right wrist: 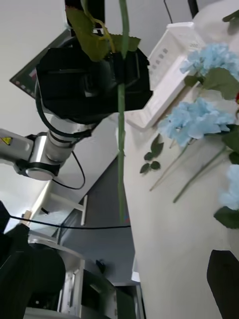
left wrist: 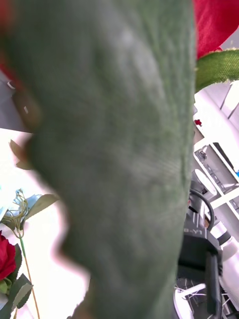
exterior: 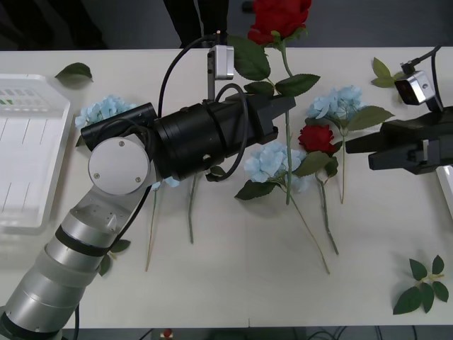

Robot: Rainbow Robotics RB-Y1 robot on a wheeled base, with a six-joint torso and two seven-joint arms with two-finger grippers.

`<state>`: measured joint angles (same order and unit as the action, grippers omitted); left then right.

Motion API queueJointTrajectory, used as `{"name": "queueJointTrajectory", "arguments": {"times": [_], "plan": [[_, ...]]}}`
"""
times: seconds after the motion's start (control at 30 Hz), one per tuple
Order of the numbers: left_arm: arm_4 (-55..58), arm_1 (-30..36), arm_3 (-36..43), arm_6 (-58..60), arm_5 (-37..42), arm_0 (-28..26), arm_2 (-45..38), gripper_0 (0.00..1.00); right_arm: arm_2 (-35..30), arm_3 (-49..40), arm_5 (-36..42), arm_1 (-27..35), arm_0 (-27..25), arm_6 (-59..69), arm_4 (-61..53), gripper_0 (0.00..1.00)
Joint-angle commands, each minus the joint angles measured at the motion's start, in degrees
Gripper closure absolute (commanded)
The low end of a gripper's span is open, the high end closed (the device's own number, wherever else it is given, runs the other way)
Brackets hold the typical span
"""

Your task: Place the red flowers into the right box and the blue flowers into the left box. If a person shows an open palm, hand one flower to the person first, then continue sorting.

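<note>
My left gripper is shut on the stem of a red flower, holding it above the table with the bloom toward the far edge; the stem hangs free below the jaws. A broad green leaf of it sits right against the left wrist camera. Another red flower lies on the table among four blue flowers. My right gripper hovers open at the right, just beside them. The left box is at the left edge, the right box a sliver at the right. The open palm is out of view.
Loose green leaf sprigs lie at the back left, back right and front right. The flowers' long stems trail toward the front edge. My left arm crosses the table's middle.
</note>
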<state>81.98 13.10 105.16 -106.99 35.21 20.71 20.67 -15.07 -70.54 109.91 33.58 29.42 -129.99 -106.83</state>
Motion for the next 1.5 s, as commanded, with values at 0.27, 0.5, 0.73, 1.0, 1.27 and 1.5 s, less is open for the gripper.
{"name": "queueJointTrajectory", "arguments": {"times": [0.27,0.5,0.73,1.0,1.27,1.5], "plan": [[1.2,0.9,0.9,0.1,-1.0,1.5,0.0,1.00,2.9,-5.8,-3.0,-6.7,0.5,7.1,-0.5,0.00],[1.3,0.9,0.9,0.1,-1.1,1.4,-0.1,1.00,4.8,-6.9,-5.5,-9.2,0.5,6.9,1.5,0.00],[1.3,0.9,0.9,0.1,-1.4,1.5,-0.1,1.00,6.2,-8.0,-8.0,-11.0,0.5,6.9,2.9,0.12],[1.3,0.9,0.9,0.0,-1.5,1.4,-0.2,1.00,7.8,-8.3,-10.6,-11.1,0.5,7.0,2.9,1.00],[1.3,0.9,0.9,0.1,-1.5,1.4,-0.3,1.00,7.8,-8.3,-10.5,-11.1,0.5,7.1,2.5,1.00],[1.3,0.9,0.9,0.0,-1.5,1.4,-0.5,0.68,7.8,-8.3,-10.2,-11.1,0.5,7.2,2.1,1.00]]}}
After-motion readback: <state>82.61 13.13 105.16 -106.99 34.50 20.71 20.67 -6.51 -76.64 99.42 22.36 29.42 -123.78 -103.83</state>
